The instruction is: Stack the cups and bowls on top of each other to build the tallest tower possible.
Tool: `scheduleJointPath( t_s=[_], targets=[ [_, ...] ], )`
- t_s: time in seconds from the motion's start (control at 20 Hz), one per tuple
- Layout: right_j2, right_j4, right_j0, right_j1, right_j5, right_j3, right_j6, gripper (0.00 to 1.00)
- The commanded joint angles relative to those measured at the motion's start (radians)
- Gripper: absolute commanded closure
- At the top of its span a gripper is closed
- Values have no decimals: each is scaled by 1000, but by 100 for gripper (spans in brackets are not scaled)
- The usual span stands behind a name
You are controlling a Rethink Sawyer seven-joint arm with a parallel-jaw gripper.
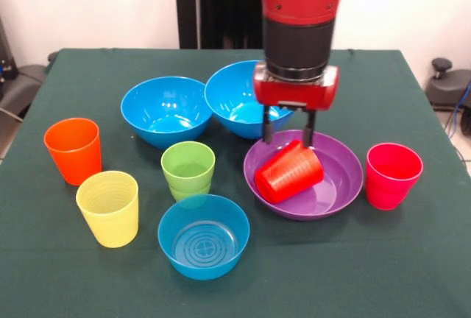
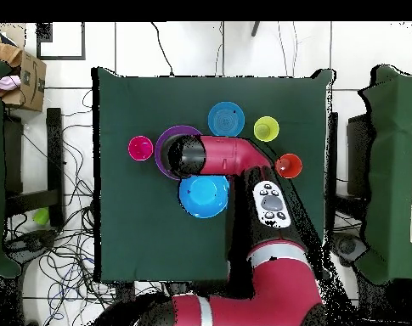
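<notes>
My gripper (image 1: 288,140) is open at a red cup (image 1: 288,174) that lies tilted inside the wide purple bowl (image 1: 343,179). Two large blue bowls (image 1: 166,110) (image 1: 237,96) stand side by side behind it. The pinkish-red cup (image 1: 393,174) stands right of the purple bowl. The orange cup (image 1: 73,149) and yellow cup (image 1: 109,207) stand at the left. The light green cup (image 1: 188,163) sits in another green cup (image 1: 190,194). The small blue bowl (image 1: 204,238) is in front. No tower shows. In the overhead view my arm hides the gripper.
The overhead view shows the purple bowl's rim (image 2: 161,149), pinkish-red cup (image 2: 140,148), small blue bowl (image 2: 226,119), yellow cup (image 2: 266,129), orange cup (image 2: 288,165) and one large blue bowl (image 2: 204,196) on the green table (image 2: 132,229). Chairs and cables surround the table.
</notes>
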Motion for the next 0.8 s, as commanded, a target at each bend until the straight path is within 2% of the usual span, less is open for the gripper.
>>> scheduleJointPath(
  t_s=[0.05,0.4,0.8],
  targets=[
    [56,-111,-21,101,76,-95,-142,0],
    [59,-145,-5,163,13,-131,-97,0],
    [63,-143,-3,159,-24,-81,-68,0]
  ],
)
